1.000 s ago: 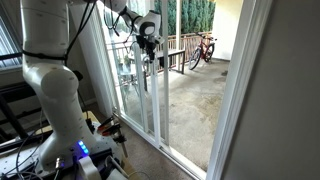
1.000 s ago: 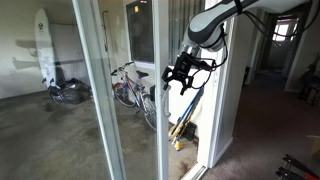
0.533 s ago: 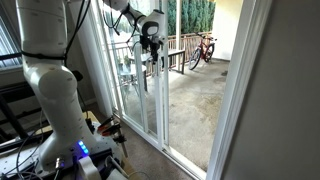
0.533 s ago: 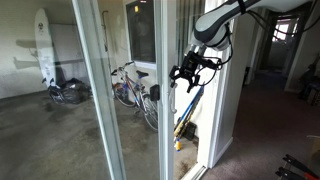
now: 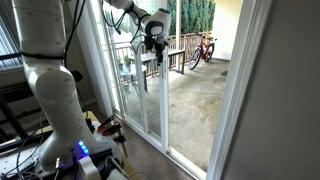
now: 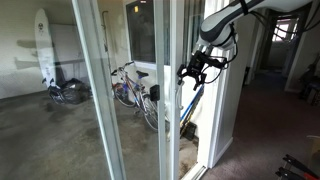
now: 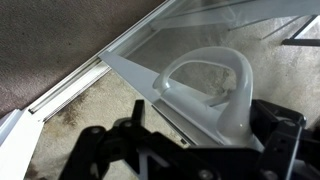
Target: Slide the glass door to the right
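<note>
Grey concrete patio floor (image 5: 190, 100); red bicycle (image 5: 203, 49) on its far end.

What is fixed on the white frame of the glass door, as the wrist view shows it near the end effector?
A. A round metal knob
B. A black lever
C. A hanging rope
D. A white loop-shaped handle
D: in the wrist view a white loop-shaped handle stands on the frame of the glass door, just in front of the end effector.
</note>
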Motion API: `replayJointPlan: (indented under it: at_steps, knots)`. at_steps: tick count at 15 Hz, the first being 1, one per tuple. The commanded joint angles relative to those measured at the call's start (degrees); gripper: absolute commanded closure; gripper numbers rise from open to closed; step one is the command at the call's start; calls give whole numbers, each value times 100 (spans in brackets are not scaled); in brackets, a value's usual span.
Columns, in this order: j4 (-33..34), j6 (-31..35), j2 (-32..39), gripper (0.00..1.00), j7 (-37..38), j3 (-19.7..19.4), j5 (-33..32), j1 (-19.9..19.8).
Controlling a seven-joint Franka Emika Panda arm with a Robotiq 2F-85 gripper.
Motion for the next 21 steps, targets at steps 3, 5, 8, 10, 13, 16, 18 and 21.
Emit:
replayJointPlan:
  at_steps: [3, 5, 8, 10, 13, 16, 18, 21]
  knots:
    - [-341, -28, -153, 0, -272, -288, -20, -357]
    - [-321, -85, -157, 0, -326, -328, 12, -418]
    - [-311, -222, -218, 0, -506, -392, 155, -561]
    - [-329, -318, -258, 0, -618, -466, 308, -669]
    - [-323, -469, -309, 0, -736, -558, 603, -812]
    - [-330, -671, -376, 0, -878, -697, 824, -956]
    - [-342, -652, -413, 0, -938, -821, 784, -1033]
    - [-506, -529, -411, 0, -1140, -1012, 656, -1179]
